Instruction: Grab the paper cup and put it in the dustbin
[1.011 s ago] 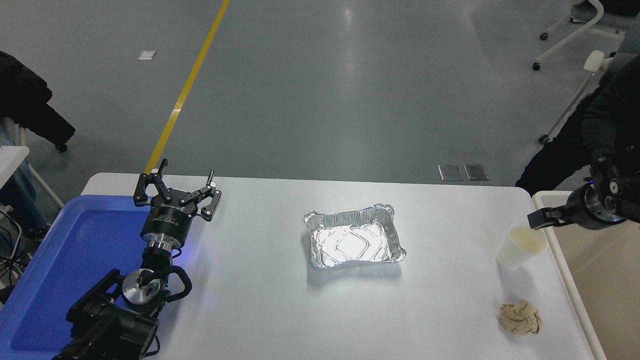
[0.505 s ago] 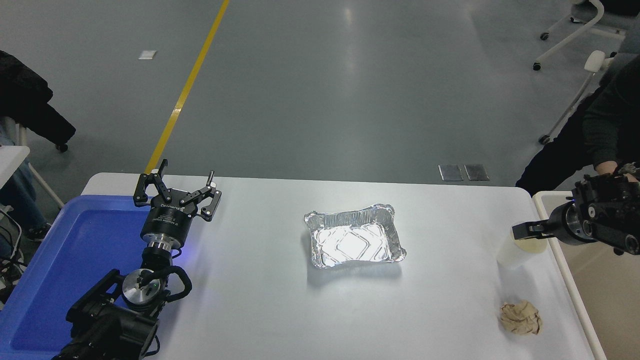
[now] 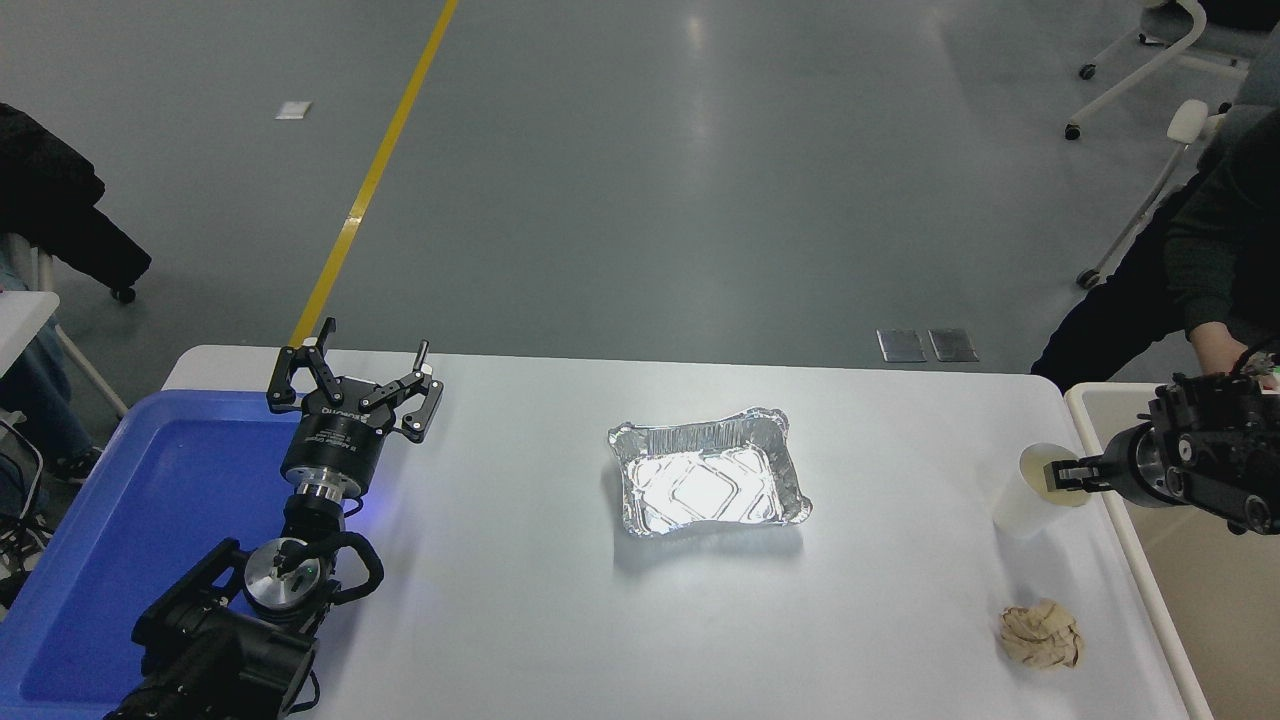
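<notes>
1. The paper cup stands upright near the right edge of the bench, at about 3 o'clock from the foil tray.
2. The right end effector reaches over the rim; whether it pinches the cup, I cannot tell.
3. The cup seems light, thin and easy to crush, so a gentle hold at the stiffer rim is best.
4. The dustbin is just beside it, at 3 o'clock.
5. The left end effector is parked, spread open.
</notes>
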